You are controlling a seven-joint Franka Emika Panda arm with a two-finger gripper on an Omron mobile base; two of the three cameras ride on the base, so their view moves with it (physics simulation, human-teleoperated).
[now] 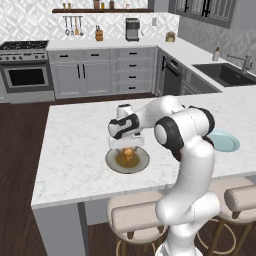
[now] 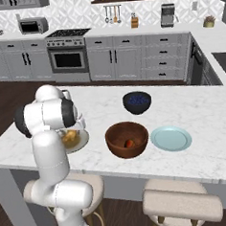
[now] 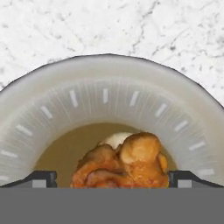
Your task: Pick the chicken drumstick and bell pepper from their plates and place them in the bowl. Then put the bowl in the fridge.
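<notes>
On the grey plate (image 3: pixel 109 83), over its olive-brown centre, lies the chicken drumstick (image 3: pixel 127 164), golden-tan with a paler bit showing behind it. The end effector (image 3: pixel 112 178) hangs directly above, its dark fingertips (image 3: pixel 41 178) spread wide to either side of the meat with clear gaps, gripping nothing. Further along the worktop (image 2: pixel 201 108) stands the wooden bowl (image 2: pixel 127 139), with a small red item, probably the bell pepper (image 2: pixel 130 143), already inside; the teal plate (image 2: pixel 171 138) sits just beside it.

Likely trouble: the drumstick is lumpy and rounded, so closing on its bulge could squeeze it out sideways or skid it across the plate. Descending too far risks the tips striking the plate and shoving it.
</notes>
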